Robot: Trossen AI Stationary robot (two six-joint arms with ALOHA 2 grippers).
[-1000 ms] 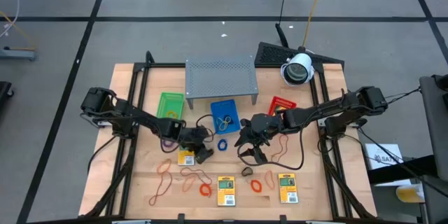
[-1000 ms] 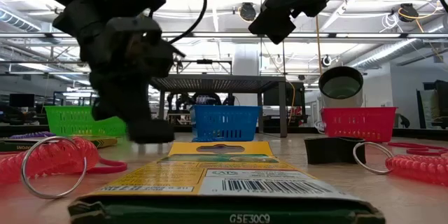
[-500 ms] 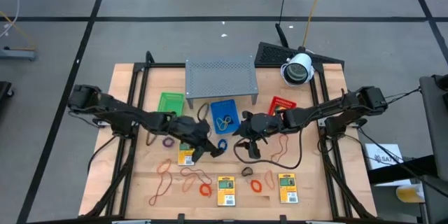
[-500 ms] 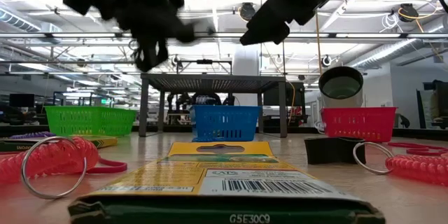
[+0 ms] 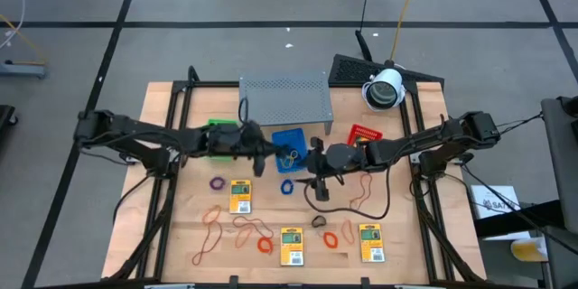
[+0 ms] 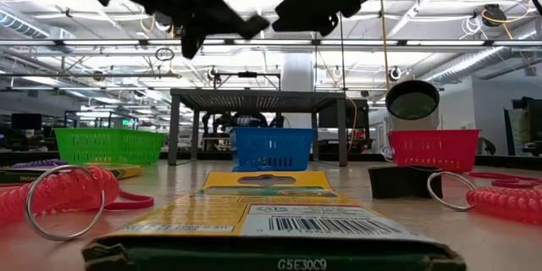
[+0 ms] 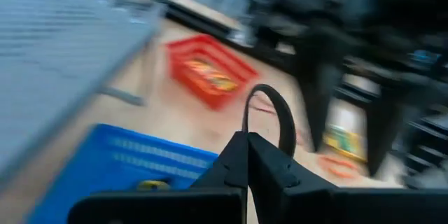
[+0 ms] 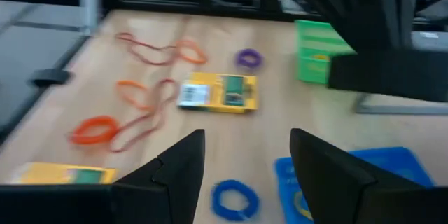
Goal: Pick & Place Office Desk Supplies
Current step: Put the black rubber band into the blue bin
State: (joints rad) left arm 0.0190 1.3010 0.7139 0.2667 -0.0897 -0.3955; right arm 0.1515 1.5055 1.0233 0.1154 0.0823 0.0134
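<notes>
Biggest thing here is the table [image 5: 181, 235], with the grey shelf [image 5: 283, 96] at the back and green [image 5: 219, 134], blue [image 5: 291, 147] and red [image 5: 364, 133] trays in front of it. The left gripper [image 5: 269, 152] is pinched fully shut on a thin dark loop [image 7: 269, 112], some kind of ring, and it hangs right at the blue tray's near-left edge, so I'd guess the drop is basically a short nudge toward the right arm's side. The right gripper [image 5: 316, 181] is half open with nothing in it, hovering just off the tray's other corner, with the blue ring [image 5: 286, 186] just beside it. Yellow packets [image 5: 239, 196] and orange bands [image 5: 257, 230] lie along the front.
</notes>
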